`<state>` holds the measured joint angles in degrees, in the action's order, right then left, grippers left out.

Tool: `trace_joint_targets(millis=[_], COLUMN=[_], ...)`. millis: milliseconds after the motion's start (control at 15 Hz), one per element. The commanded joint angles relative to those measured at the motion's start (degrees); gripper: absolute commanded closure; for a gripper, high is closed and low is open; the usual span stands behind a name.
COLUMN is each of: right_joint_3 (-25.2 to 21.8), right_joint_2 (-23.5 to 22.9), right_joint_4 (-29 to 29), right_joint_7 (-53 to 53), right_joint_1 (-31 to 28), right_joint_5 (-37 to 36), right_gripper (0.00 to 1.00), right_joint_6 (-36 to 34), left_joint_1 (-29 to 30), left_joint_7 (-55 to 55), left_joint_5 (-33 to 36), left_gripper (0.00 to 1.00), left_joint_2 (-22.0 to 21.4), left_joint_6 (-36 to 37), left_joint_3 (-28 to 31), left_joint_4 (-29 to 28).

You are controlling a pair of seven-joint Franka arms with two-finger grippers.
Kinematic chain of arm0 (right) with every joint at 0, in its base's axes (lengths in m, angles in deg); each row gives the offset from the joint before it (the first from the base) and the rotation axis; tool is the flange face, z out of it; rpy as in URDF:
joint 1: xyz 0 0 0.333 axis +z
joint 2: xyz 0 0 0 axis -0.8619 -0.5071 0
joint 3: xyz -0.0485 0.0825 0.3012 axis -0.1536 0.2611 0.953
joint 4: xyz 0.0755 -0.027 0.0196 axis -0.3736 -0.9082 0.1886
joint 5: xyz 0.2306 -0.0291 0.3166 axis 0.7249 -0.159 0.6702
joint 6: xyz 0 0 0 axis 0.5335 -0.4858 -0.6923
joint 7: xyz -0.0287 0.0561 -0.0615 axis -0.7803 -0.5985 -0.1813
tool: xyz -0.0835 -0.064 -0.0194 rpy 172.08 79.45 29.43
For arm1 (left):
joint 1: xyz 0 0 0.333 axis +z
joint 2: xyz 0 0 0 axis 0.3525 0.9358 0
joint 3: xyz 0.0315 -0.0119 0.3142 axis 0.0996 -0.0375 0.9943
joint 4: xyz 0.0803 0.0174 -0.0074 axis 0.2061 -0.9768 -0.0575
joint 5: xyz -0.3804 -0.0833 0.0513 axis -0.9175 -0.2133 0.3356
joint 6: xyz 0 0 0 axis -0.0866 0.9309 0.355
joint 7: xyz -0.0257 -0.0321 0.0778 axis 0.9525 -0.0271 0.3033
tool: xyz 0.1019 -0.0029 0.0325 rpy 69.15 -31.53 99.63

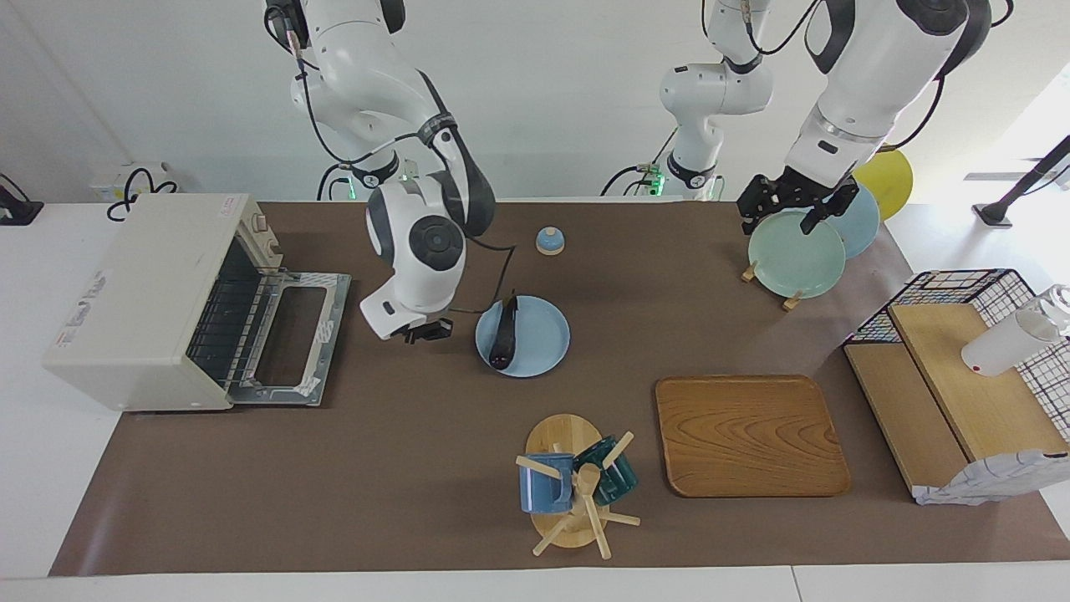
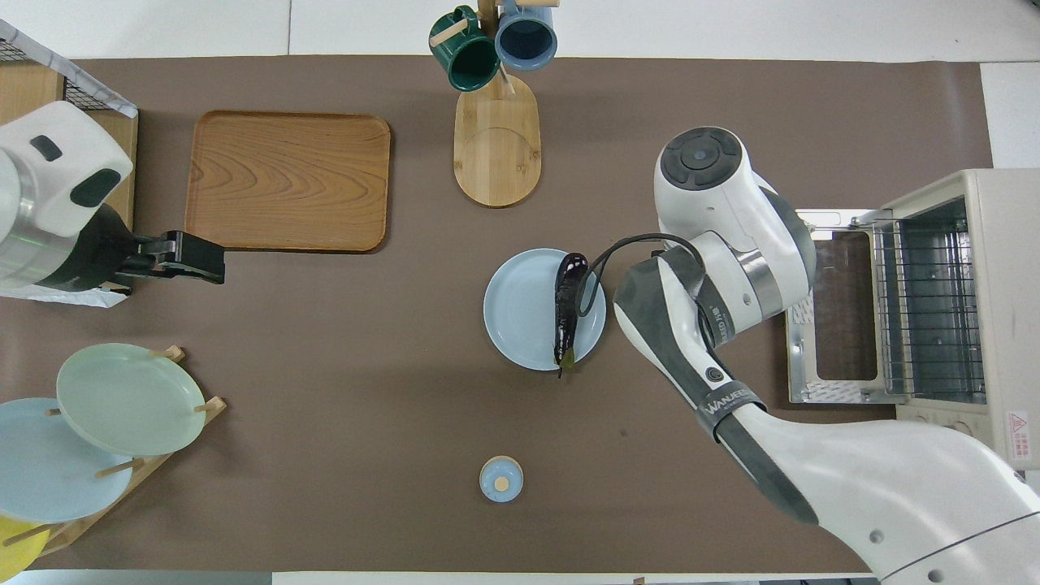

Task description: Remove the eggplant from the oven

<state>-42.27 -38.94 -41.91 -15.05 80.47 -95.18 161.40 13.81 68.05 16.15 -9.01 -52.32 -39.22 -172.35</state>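
The dark purple eggplant lies on a light blue plate mid-table, along the plate's edge toward the oven, stem end nearer to the robots. The cream oven stands at the right arm's end with its door dropped open and its wire rack bare. My right gripper hangs low over the mat between the oven door and the plate, holding nothing; its wrist hides it in the overhead view. My left gripper waits open high over the mat, between the plate rack and the wooden tray.
A mug tree with two mugs and a wooden tray sit farther from the robots than the plate. A small blue bell lies nearer to them. A plate rack and a wire shelf fill the left arm's end.
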Motion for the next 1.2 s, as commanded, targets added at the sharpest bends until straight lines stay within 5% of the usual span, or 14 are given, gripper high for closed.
trace_joint_targets(millis=[0,200,733,1133], right_joint_3=[0.86,0.86,0.77,0.77], right_joint_2=[3.91,3.91,4.70,7.32], right_joint_4=[-7.46,-7.73,-12.30,-10.81], right_joint_7=[-4.34,-8.84,-9.11,-16.38], right_joint_1=[-4.84,-8.01,-11.44,-11.97], right_joint_5=[-2.66,-2.85,-3.46,-7.15], right_gripper=[0.93,0.93,0.91,0.93], right_joint_6=[4.00,4.44,10.60,7.01], left_joint_1=[-5.53,-10.81,-28.12,-32.27], left_joint_7=[-7.63,-10.80,-20.03,-19.96], left_joint_5=[0.56,-3.56,-4.10,-3.75], left_gripper=[0.00,0.00,0.00,0.00], left_joint_2=[0.43,3.32,20.81,28.46], left_joint_6=[-5.68,-13.42,-36.79,-46.56], left_joint_3=[-0.07,-0.07,0.10,0.01], left_joint_4=[-3.16,-6.60,-5.90,-3.79])
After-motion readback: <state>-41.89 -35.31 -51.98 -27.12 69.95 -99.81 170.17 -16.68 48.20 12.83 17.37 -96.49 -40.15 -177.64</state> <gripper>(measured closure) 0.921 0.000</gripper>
